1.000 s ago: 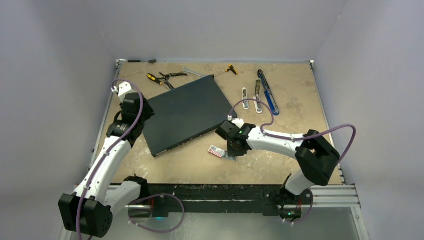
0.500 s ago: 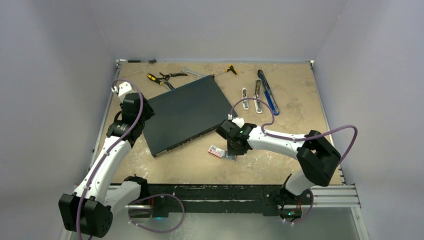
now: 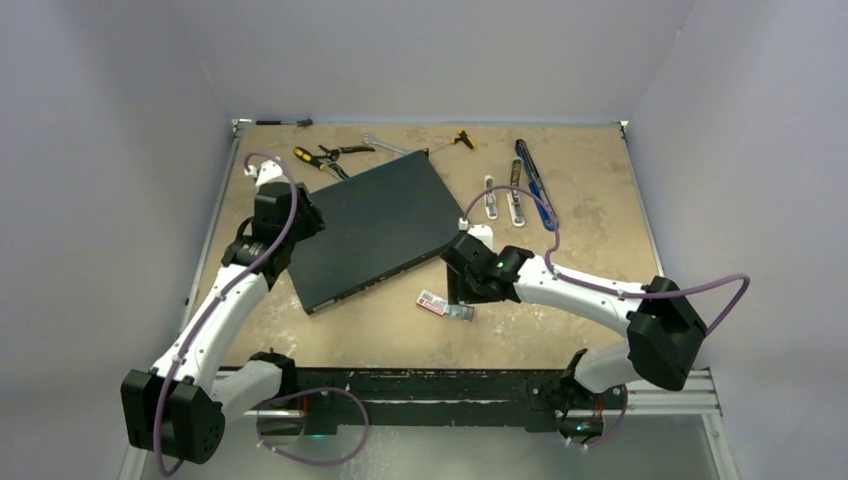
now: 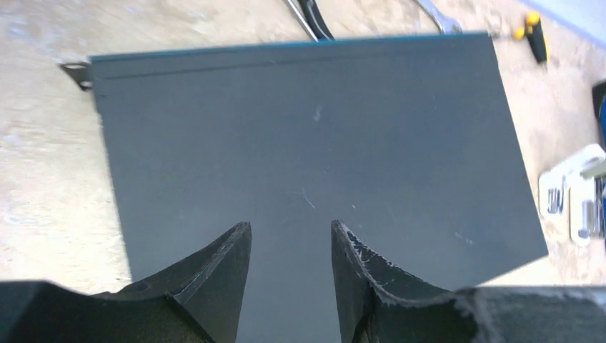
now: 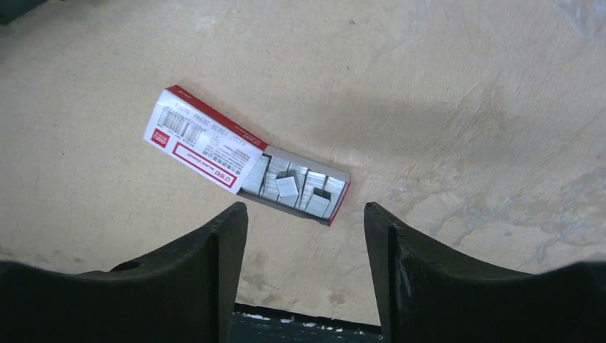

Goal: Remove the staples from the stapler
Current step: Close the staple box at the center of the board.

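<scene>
My right fingers spread, staples just ahead
My right gripper holds nothing; the staples lie in their open box, just beyond the tips.

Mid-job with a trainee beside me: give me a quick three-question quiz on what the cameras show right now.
1. True or false: the staples sit in the open end of the red-and-white box.
2. What lies ahead of the left gripper? A a cup; B a dark flat case; C a towel.
3. Fill in: the right gripper is open and holds ____.
Key: 1 true; 2 B; 3 nothing.
</scene>
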Controlling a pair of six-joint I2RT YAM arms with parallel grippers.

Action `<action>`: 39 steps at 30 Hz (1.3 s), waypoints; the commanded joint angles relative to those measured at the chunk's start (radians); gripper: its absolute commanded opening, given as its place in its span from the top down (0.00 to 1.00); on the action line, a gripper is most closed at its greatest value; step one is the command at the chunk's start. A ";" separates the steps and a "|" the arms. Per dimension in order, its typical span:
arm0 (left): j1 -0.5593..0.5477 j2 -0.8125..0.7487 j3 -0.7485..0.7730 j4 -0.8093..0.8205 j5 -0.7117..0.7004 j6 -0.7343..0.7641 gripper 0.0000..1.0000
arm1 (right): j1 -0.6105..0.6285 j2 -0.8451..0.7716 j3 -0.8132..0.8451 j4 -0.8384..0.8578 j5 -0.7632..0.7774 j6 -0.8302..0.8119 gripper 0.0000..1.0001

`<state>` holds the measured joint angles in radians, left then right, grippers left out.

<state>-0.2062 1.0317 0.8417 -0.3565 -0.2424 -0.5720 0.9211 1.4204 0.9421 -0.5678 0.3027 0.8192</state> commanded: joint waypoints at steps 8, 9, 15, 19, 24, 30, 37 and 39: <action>-0.080 0.091 0.094 0.060 0.117 0.028 0.55 | -0.041 -0.137 0.053 0.380 0.009 -0.575 0.23; -0.079 0.093 0.093 0.059 0.126 0.026 0.55 | -0.043 -0.156 0.053 0.396 -0.051 -0.647 0.20; -0.080 0.100 0.073 0.070 0.165 0.008 0.54 | -0.048 -0.310 -0.036 0.466 -0.414 -1.192 0.11; -0.079 0.093 0.054 0.076 0.194 -0.006 0.54 | -0.050 -0.263 -0.014 0.229 -0.486 -1.375 0.10; -0.079 0.096 0.018 0.093 0.224 -0.028 0.55 | -0.066 -0.269 -0.116 0.235 -0.603 -1.397 0.08; -0.079 0.124 0.016 0.091 0.257 -0.031 0.55 | -0.072 -0.209 -0.187 0.291 -0.610 -1.411 0.08; -0.079 0.139 0.009 0.087 0.259 -0.054 0.55 | -0.075 -0.113 -0.225 0.332 -0.616 -1.443 0.08; -0.079 0.141 0.003 0.087 0.261 -0.059 0.55 | -0.082 -0.086 -0.231 0.342 -0.607 -1.458 0.08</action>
<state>-0.2863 1.1679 0.8543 -0.2996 -0.0017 -0.6014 0.8536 1.2938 0.7265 -0.2619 -0.2836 -0.5896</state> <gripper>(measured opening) 0.453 0.922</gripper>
